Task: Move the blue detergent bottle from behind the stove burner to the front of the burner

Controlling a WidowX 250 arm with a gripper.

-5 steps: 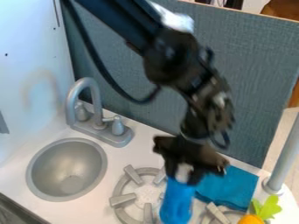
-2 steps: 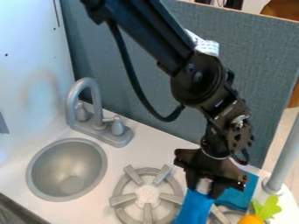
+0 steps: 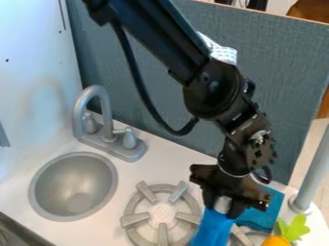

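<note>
The black gripper (image 3: 222,205) hangs at the lower right, over the space between the two stove burners. It is shut on a blue object (image 3: 212,228) with a silvery top, which hangs down toward the view's bottom edge; its lower end is cut off. Just behind and right of the gripper, a teal-blue cloth (image 3: 262,217) lies on the counter, partly hidden by the gripper.
Left of the gripper is a grey burner (image 3: 130,220), with a second burner partly visible at the right. A round sink (image 3: 44,201) and a grey faucet (image 3: 80,115) stand at the left. An orange toy carrot (image 3: 276,241) and a grey post (image 3: 313,175) are at the right.
Compared with a second ago, the gripper and the blue object have moved right and a little down. Since the more recent earlier frame they have shifted only slightly left.
</note>
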